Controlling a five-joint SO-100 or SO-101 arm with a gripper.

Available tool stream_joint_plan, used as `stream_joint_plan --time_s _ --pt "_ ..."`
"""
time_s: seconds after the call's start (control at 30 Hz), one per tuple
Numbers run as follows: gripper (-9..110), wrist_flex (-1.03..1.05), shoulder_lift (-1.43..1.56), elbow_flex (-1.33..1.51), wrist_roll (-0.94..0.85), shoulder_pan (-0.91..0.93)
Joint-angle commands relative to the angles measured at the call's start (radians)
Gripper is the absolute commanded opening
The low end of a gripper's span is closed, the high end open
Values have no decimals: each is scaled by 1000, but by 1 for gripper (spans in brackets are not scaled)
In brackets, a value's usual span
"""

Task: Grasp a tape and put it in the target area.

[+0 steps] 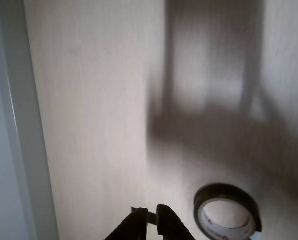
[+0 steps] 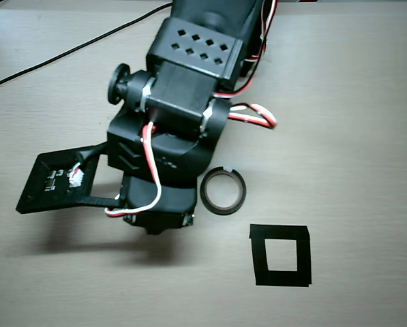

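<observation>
The tape (image 2: 223,210) is a thin black ring with a brownish inner core, lying flat on the pale tabletop just right of the arm's wrist. In the wrist view the tape (image 1: 203,197) lies at the bottom right, partly cut off by the frame edge. My gripper (image 1: 152,216) shows at the bottom edge with its two dark fingertips almost touching and nothing between them, left of the ring and apart from it. The target area (image 2: 278,233) is a black tape square with bare table inside, below and right of the ring. In the overhead view the arm's body hides the fingers.
The black square camera board (image 2: 53,182) juts out left of the wrist. A black cable (image 2: 53,58) runs across the table's top left. The wrist view shows a pale table edge (image 1: 26,150) at the left and the arm's shadow at the upper right.
</observation>
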Motion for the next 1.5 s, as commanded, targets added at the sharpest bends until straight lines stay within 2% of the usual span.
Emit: stream_joint_plan --time_s 0.0,1.23,1.47 --pt "0 0 -3 20 -40 32" --pt "0 28 -11 6 -55 25" --pt "3 101 -11 21 -115 23"
